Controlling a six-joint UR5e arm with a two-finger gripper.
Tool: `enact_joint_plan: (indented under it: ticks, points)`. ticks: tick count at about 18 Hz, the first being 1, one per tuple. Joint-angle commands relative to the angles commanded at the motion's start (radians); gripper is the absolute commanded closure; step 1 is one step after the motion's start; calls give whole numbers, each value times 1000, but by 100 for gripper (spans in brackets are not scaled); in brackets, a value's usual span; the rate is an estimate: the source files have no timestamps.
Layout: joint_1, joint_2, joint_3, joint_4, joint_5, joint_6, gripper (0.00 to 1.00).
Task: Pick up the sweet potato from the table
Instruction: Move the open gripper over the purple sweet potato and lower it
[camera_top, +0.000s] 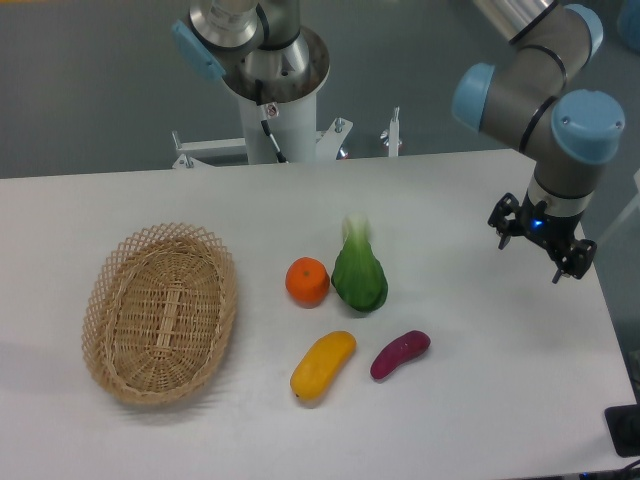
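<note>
The sweet potato is a small purple-magenta curved vegetable lying on the white table, right of centre near the front. My gripper hangs above the table near its right edge, well to the right of and behind the sweet potato. Its two dark fingers stand apart and hold nothing.
A yellow-orange oblong fruit lies just left of the sweet potato. A round orange and a green leafy vegetable sit behind them. A woven wicker basket stands at the left. The arm's base is at the back.
</note>
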Motion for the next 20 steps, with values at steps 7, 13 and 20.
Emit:
enact_joint_plan:
  ticks: [7, 13, 20]
  points:
    - [-18, -2, -3, -3, 2, -20, 0]
    - [-73, -3, -48, 23, -8, -161, 0]
    - [-172, -37, -60, 54, -12, -259, 0]
